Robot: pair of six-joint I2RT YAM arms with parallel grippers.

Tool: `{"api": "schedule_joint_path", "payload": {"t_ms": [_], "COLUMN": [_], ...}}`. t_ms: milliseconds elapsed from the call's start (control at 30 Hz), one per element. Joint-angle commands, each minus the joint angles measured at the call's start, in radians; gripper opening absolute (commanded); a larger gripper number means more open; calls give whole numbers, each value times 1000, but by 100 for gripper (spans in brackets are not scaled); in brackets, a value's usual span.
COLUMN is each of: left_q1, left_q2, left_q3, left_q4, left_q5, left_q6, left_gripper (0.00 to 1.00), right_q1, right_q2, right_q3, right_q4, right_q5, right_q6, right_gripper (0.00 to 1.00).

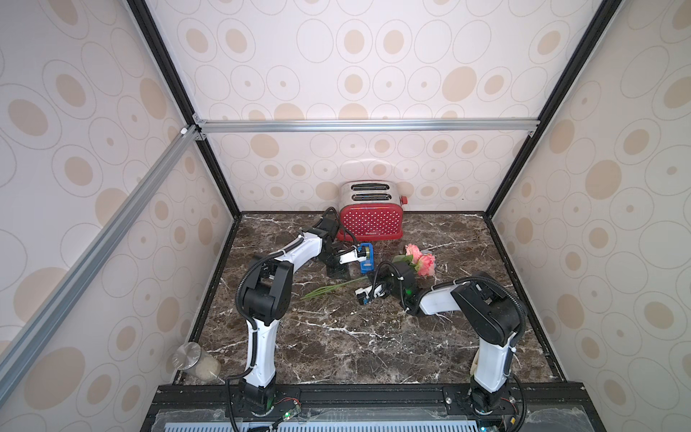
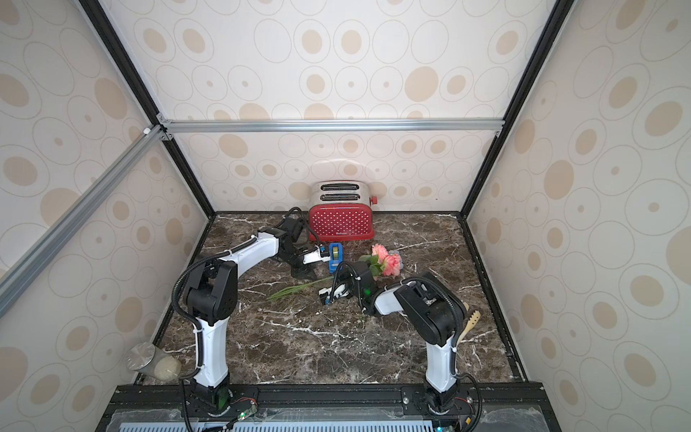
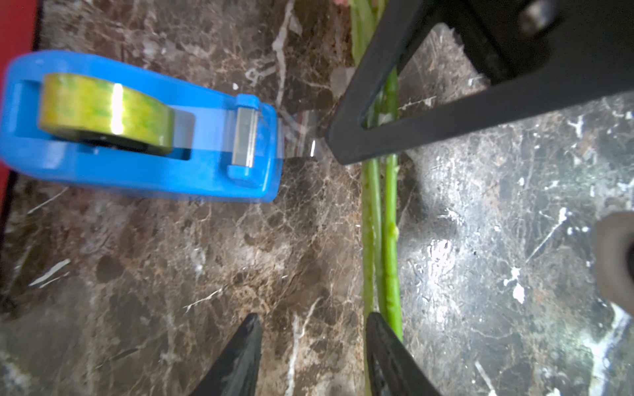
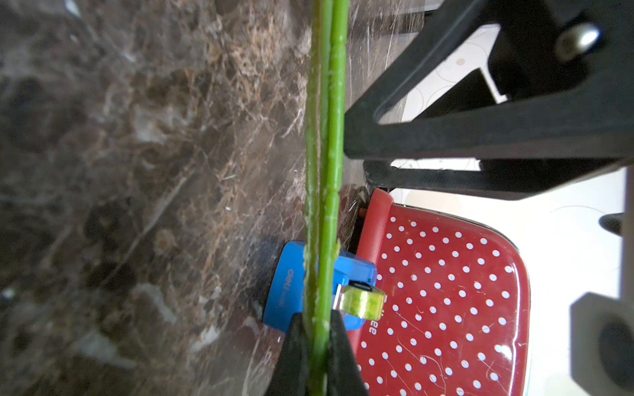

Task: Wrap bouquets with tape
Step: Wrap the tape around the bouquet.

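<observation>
The bouquets [image 1: 420, 260] lie on the marble table [image 1: 336, 348], pink blooms to the right and thin green stems [image 1: 329, 288] stretching left. My right gripper [image 4: 316, 324] is shut on the stems [image 4: 326, 171]. The tape, a yellowish roll [image 3: 103, 109] in a blue dispenser [image 1: 366, 258], stands just beyond the stems. In the left wrist view a clear strip of tape [image 3: 302, 137] reaches from the cutter toward the stems. My left gripper [image 3: 312, 320] is open with nothing between its fingers, low over the table beside the stems [image 3: 387, 260] and the dispenser [image 3: 212, 171].
A red polka-dot toaster [image 1: 370, 218] stands at the back wall behind the dispenser. A glass jar with a metal lid [image 1: 194, 361] lies at the front left corner. A wooden utensil [image 2: 469, 323] shows behind the right arm. Panel walls close in three sides.
</observation>
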Motion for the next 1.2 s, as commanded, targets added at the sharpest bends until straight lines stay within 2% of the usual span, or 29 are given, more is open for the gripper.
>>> {"api": "schedule_joint_path", "payload": {"t_ms": [0, 267, 1000, 1167], "left_q1": [15, 20, -25, -28], "left_q2": [-75, -81, 101, 131], "left_q3": [5, -17, 57, 91], "left_q4": [-14, -45, -113, -123], "left_q5": [39, 171, 118, 116], "left_q6": [20, 29, 44, 45], "left_gripper": [51, 54, 56, 48], "right_q1": [6, 5, 19, 28], "right_q2": [-10, 1, -20, -22], "right_q3": [12, 18, 29, 29], "right_q4": [27, 47, 62, 56], "right_q5": [8, 16, 4, 7], "right_q6": [-28, -28, -54, -57], "right_gripper": [0, 0, 0, 0]}}
